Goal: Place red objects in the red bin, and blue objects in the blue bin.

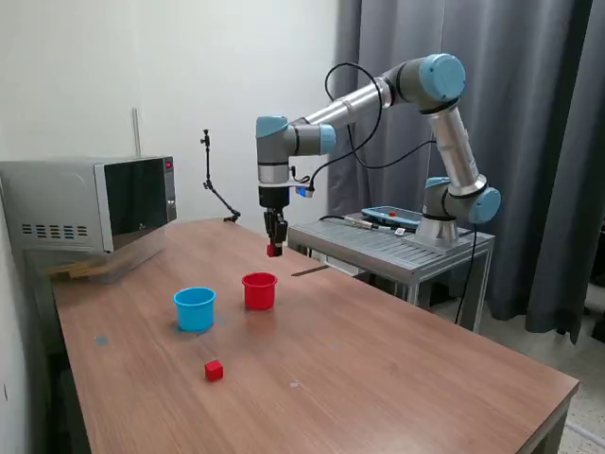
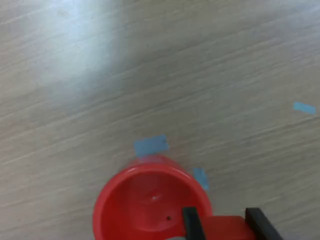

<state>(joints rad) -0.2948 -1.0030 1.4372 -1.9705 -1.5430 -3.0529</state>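
My gripper hangs above the table, shut on a small red cube, a little beyond and above the red bin. In the wrist view the two black fingertips clamp that red cube, with the red bin showing bare inside just beside and below it. The light-blue bin stands on the exterior view's left of the red one. A second red cube lies on the table nearer the front. No blue cubes show; the blue bin's inside is hidden.
A microwave sits at the table's back on the exterior view's left. A metal stand holding the arm's base is at the right, with dark curtains behind. Small bits of blue tape mark the wood.
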